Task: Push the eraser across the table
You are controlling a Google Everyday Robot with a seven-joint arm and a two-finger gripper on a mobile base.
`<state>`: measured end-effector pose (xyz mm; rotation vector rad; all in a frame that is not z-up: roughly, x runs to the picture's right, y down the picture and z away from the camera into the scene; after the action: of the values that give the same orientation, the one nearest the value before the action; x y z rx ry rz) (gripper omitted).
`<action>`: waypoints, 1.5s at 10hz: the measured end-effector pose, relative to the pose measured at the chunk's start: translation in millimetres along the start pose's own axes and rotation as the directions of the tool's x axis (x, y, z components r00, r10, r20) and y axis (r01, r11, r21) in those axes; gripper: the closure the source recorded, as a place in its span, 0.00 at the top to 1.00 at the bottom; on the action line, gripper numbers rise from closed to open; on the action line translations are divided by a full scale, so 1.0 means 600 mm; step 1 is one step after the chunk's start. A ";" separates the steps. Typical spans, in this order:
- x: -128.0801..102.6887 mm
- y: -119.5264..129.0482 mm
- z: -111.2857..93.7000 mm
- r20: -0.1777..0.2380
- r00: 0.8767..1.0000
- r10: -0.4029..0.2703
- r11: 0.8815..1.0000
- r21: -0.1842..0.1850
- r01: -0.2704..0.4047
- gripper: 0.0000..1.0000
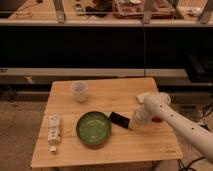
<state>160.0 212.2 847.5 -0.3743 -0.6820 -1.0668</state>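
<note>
The eraser (119, 119) is a flat black block lying on the light wooden table (110, 97), its left end close to the rim of the green bowl (94, 128). My gripper (133, 121), at the end of the white arm (170, 117) that comes in from the right, sits low on the tabletop against the eraser's right end. The gripper tip is largely hidden by the wrist.
A translucent cup (79, 91) stands at the back left. A white power strip lies near the left edge. A white block (144, 97) shows behind the arm and a bit of red (157, 119) beside it. A dark shelf unit stands behind the table.
</note>
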 end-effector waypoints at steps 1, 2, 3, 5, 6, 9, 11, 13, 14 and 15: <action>0.001 -0.015 0.004 0.001 1.000 -0.011 1.000 0.003 0.011 0.00; 0.001 -0.023 0.008 0.002 1.000 -0.016 1.000 0.004 0.016 0.00; 0.001 -0.031 0.011 0.002 1.000 -0.020 1.000 0.005 0.020 0.00; 0.002 -0.048 0.019 0.003 1.000 -0.031 1.000 0.006 0.031 0.00; 0.003 -0.057 0.023 0.003 0.999 -0.036 0.999 0.006 0.036 0.00; 0.011 -0.079 0.026 -0.004 0.999 -0.043 0.999 0.011 0.043 0.00; 0.017 -0.098 0.026 -0.010 0.999 -0.052 0.999 0.016 0.052 0.00; 0.017 -0.111 0.027 -0.011 0.998 -0.061 0.998 0.018 0.062 0.00; 0.014 -0.124 0.030 -0.008 0.997 -0.072 0.997 0.020 0.072 0.00; 0.012 -0.138 0.036 -0.005 0.996 -0.084 0.996 0.021 0.084 0.00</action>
<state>81.2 183.2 865.2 -0.3273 -0.7101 -1.1385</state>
